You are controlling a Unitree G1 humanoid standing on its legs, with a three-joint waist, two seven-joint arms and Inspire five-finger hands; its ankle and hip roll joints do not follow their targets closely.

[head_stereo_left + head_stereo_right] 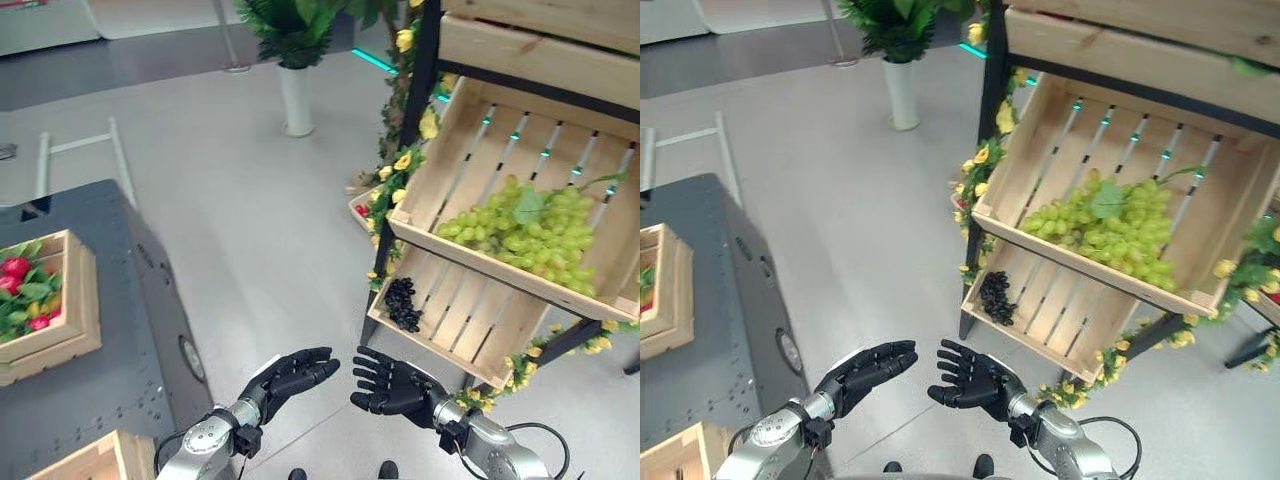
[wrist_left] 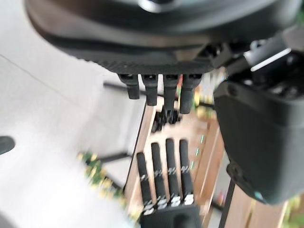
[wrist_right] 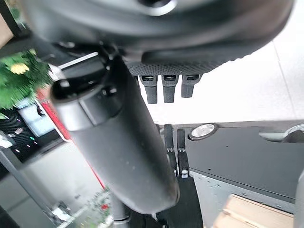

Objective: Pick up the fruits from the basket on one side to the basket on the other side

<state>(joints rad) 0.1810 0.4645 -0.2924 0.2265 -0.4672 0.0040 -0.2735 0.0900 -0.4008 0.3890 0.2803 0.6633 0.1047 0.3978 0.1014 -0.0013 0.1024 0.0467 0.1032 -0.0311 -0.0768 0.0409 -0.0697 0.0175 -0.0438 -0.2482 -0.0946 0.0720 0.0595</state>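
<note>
Left hand (image 1: 290, 378) & right hand (image 1: 392, 388) hover high over bare floor, palms facing each other, fingers straight and spread, nothing held, small gap between. Ahead-right of right hand: slanted lower crate (image 1: 455, 310), its front rim nearest the fingers, dark grapes (image 1: 402, 303) lying in the near-left corner. Above it, upper crate (image 1: 470, 150) w/ green grapes (image 1: 525, 232) piled against its front edge. Left of left hand: grey table (image 1: 110, 330), rounded edge close by, wooden basket (image 1: 75, 300) w/ red fruit (image 1: 15, 268) well apart. Open floor (image 1: 250, 220) ahead.
</note>
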